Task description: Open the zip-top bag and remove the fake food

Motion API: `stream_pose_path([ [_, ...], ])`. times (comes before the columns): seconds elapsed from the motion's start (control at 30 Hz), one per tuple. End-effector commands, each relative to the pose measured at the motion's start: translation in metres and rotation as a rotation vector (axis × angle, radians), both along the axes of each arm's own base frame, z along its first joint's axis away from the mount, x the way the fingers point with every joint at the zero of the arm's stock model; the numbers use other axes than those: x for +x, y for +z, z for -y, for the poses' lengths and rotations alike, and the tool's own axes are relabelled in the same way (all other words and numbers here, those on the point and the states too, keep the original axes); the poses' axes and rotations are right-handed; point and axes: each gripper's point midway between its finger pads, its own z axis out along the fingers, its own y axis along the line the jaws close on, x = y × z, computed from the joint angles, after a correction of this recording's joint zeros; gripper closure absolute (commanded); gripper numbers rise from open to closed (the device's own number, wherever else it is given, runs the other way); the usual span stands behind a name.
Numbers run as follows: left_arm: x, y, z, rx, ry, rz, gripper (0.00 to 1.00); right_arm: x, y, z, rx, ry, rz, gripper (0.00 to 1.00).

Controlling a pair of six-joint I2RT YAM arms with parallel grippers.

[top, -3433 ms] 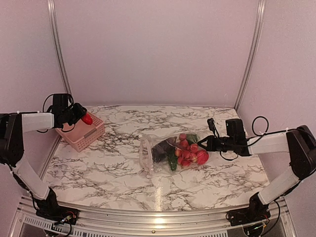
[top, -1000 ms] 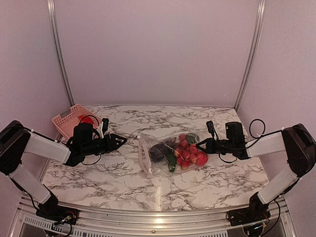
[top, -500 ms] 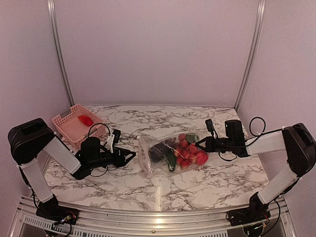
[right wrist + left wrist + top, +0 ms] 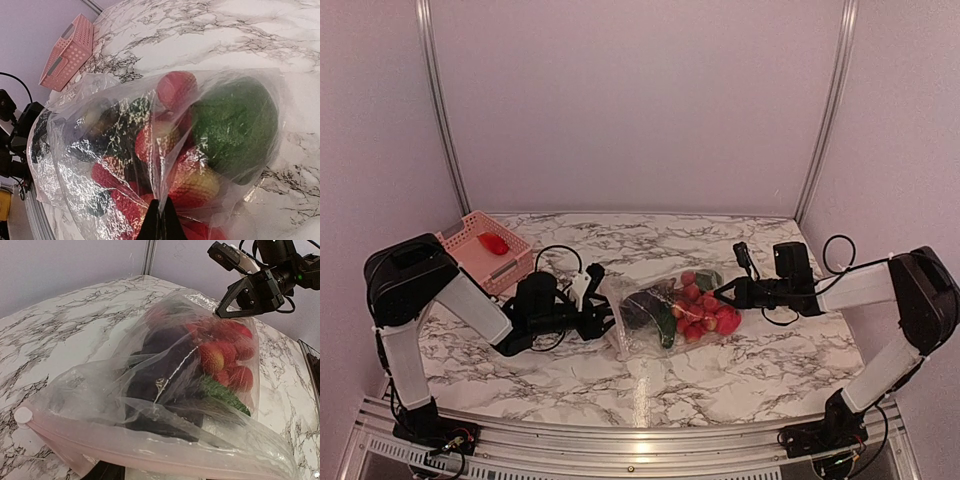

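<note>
While the right jaws clench the zip-top bag (image 4: 665,315) by thin film, the left jaws, part open, may tug it free.

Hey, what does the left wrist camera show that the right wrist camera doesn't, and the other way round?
Left wrist only: the whitish zip strip of the zip-top bag up close, and the right claw seen whole, pinched on the bag's far end. Right wrist only: the pink basket and part of the left arm. Both: the bag, the red fake food inside it, the marble table.
</note>
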Motion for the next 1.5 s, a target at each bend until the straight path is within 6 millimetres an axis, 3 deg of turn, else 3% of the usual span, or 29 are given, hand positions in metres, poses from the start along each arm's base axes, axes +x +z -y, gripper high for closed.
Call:
stream_pose_path([
  [0.0,0.001,-0.031,0.008,0.143,-0.043,0.023,0.43,0.008,0.012,-0.004,0.017,0.024,0.026,1.0],
  [0.33,0.008,-0.044,0.027,0.216,-0.054,0.092,0.31,0.009,0.01,-0.007,0.025,0.033,0.019,1.0],
  [0.6,0.023,-0.053,0.039,0.253,-0.035,0.105,0.12,0.008,0.008,-0.007,0.022,0.04,0.014,1.0],
  [0.8,0.034,-0.048,0.049,0.264,-0.028,0.139,0.1,0.009,0.009,-0.007,0.021,0.041,0.016,1.0],
  [0.93,0.036,-0.044,0.054,0.278,-0.032,0.156,0.19,0.009,0.009,-0.007,0.02,0.04,0.015,1.0],
  [1.17,0.027,-0.032,0.05,0.279,-0.043,0.069,0.53,0.01,0.009,-0.004,0.012,0.017,0.028,1.0],
  [1.47,0.001,-0.028,0.019,0.318,0.039,-0.194,0.6,0.019,0.021,0.011,0.002,-0.098,0.083,1.0],
])
